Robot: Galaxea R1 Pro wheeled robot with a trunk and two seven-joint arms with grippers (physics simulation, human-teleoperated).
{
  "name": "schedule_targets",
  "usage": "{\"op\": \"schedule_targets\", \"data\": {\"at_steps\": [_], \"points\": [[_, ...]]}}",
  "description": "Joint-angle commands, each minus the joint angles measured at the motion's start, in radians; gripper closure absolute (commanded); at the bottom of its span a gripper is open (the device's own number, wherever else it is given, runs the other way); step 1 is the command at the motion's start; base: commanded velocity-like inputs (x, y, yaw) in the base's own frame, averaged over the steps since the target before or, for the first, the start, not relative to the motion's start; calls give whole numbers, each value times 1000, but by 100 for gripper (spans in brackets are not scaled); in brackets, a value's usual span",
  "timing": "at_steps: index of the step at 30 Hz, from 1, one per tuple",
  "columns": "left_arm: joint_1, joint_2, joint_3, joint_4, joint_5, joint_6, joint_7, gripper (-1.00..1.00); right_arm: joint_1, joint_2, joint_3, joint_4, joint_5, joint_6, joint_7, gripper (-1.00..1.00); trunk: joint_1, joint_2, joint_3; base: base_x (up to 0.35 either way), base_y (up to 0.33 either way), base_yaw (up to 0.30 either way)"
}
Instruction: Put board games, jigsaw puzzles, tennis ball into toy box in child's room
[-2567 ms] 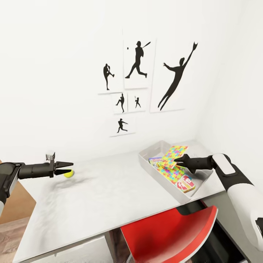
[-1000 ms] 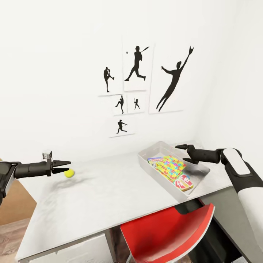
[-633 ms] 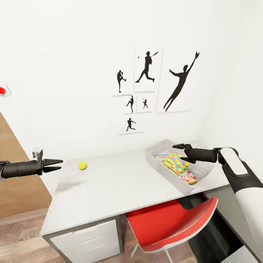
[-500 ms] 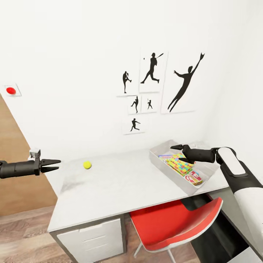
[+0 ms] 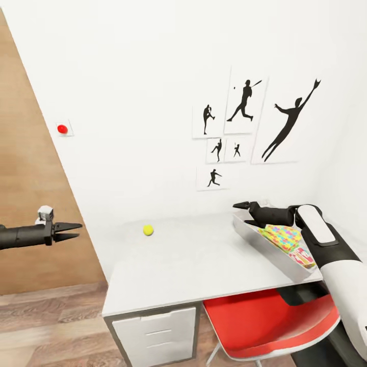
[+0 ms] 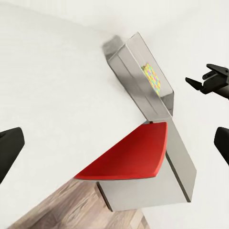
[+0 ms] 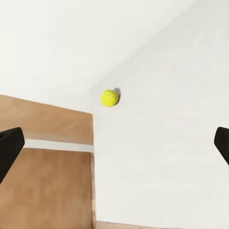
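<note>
A grey table [image 5: 204, 265] stands against a white wall. The left gripper [image 5: 71, 230], jaws parted and empty, hangs off the table's end, well apart from the tennis ball [image 5: 148, 230] beyond its tips. The right gripper [image 5: 245, 214], open, hovers over the toy box [image 5: 265, 250], just beside a jigsaw puzzle [image 5: 280, 237].

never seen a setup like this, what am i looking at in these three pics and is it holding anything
It is a simulated two-armed robot. The big picture comes from its head camera; the other two come from cameras near each gripper. On the grey table lies a tennis ball, near the wall. At the table's right end sits the toy box, with a jigsaw puzzle and a board game inside. The left gripper hangs open beyond the table's left edge, holding nothing. The right gripper is open above the box, also holding nothing. A red chair is tucked underneath.
</note>
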Motion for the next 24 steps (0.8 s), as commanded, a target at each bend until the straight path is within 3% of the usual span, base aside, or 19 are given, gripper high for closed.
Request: {"op": "schedule_targets", "data": {"at_steps": [1, 9, 24], "points": [[0, 5, 0, 0, -4, 10, -5, -100, -1, 0, 2, -1, -10, 1, -11, -100, 1, -2, -1, 0, 283, 178], [6, 13, 0, 1, -4, -3, -5, -100, -5, 6, 21, 0, -9, 1, -12, -100, 1, -2, 11, 39, 248, 180], [17, 13, 1, 1, -5, -8, -5, -100, -5, 18, 36, 2, -2, 1, -13, -100, 1, -2, 30, 12, 31, 157]]}}
